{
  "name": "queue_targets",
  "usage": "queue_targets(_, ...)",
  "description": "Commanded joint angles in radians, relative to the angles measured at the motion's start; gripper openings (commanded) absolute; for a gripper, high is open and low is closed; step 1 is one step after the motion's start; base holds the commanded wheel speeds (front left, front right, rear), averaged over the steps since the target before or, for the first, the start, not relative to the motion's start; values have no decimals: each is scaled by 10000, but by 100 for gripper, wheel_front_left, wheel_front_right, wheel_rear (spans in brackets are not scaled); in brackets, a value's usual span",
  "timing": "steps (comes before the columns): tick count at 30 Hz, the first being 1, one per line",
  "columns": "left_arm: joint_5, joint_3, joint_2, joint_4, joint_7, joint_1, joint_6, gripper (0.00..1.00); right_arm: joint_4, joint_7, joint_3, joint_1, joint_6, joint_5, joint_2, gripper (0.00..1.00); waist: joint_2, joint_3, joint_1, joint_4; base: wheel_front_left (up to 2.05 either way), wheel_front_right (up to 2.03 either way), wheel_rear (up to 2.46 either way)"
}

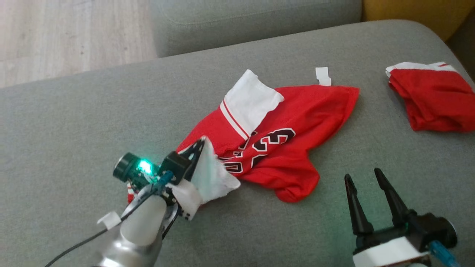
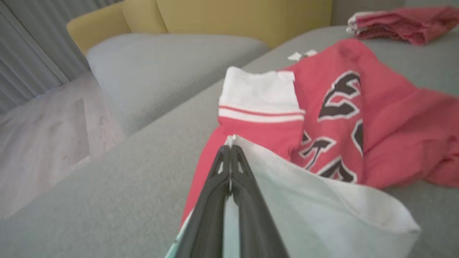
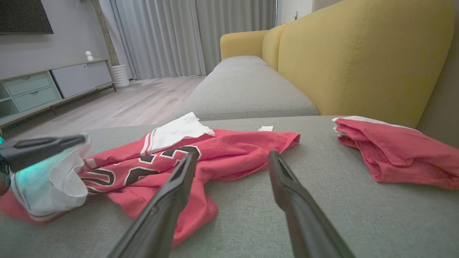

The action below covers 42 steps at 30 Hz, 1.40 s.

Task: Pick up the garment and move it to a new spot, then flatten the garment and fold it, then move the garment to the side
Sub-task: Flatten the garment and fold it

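Red jersey cloth in front of me: the garment (image 1: pixel 289 133) lies crumpled on the grey cushion (image 1: pixel 92 122), about the middle of the head view. Its body runs up to the right and bunches into folds along the near edge. Black numerals outlined in white cross the chest, too creased for me to read cleanly. The far white sleeve (image 1: pixel 250 98), with a red-and-white striped band, is flopped over the top of the red. The near white sleeve (image 1: pixel 213 176) is at the garment's near-left end, and that's where my left gripper (image 1: pixel 202 141) is, closed tight and pinching the edge of that white cloth, which stands up off the cushion around it and looks tinted greenish. On the left wrist view the two dark fingers (image 2: pixel 215 186) meet at their tips with the white fabric nipped between them. My right gripper (image 1: pixel 362 174) is at the near right, jaws spread wide with nothing in them, above bare cushion near the garment's bunched hem. A small white tag (image 1: pixel 323 76) lies just beyond the garment's far edge. A second red garment (image 1: pixel 434 100) sits folded in a compact bundle well apart on the right, near the yellow backrest (image 3: pixel 358 53).
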Motion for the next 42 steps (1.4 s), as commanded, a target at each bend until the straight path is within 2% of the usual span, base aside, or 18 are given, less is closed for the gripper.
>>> queue_targets(1,-146,432,400,-689,-120,-48,102,0,-281,-63,178,20,37,9,-67,100,0,-140,1,143,0,0,0)
queue_targets(13,-859,1298,1622,-4736,-123,1479,205,0,-230,-63,161,351,37,70,-46,100,0,-577,1,1103,0,0,0)
queue_targets(18,-954,1530,1901,-5507,-123,1688,294,0,-89,-63,287,359,37,119,4,100,0,-547,1,1370,0,0,0)
queue_targets(27,-890,1859,2325,-6546,-123,1247,435,0,874,-63,565,179,37,162,43,100,0,-292,1,1792,0,0,0)
queue_targets(42,-667,2164,2886,-6726,-124,-235,444,0,3393,-63,1525,-984,37,626,20,100,0,405,1,2172,0,0,0)
